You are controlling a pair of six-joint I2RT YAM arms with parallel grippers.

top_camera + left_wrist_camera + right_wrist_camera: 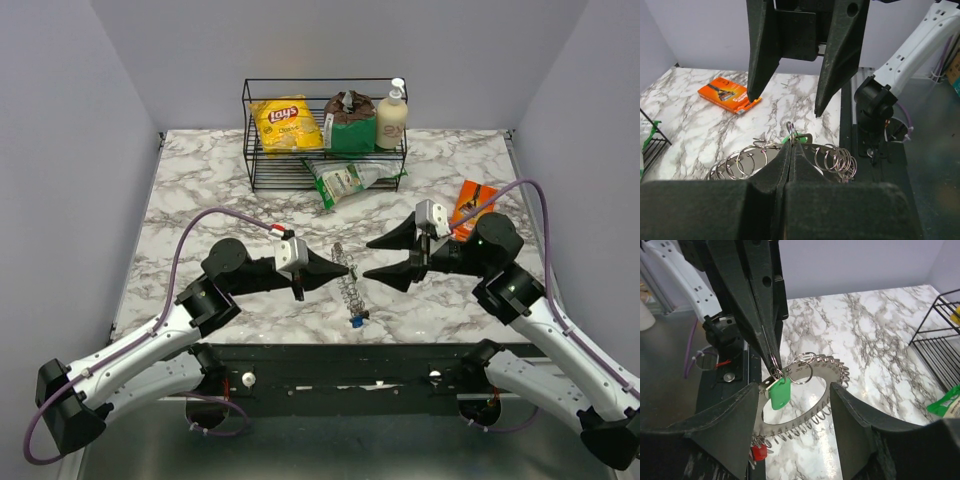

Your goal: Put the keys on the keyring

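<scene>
Marble table (200, 170); left gripper (347, 268) pinches small metal ring above green key (779, 392); keyring (832, 159) partly hidden behind fingers (785, 172); right gripper (367, 259) splayed.

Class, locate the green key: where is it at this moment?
Right wrist view, left of centre: the green key hangs just under the left hand's shut tips, in front of the keyring.
</scene>
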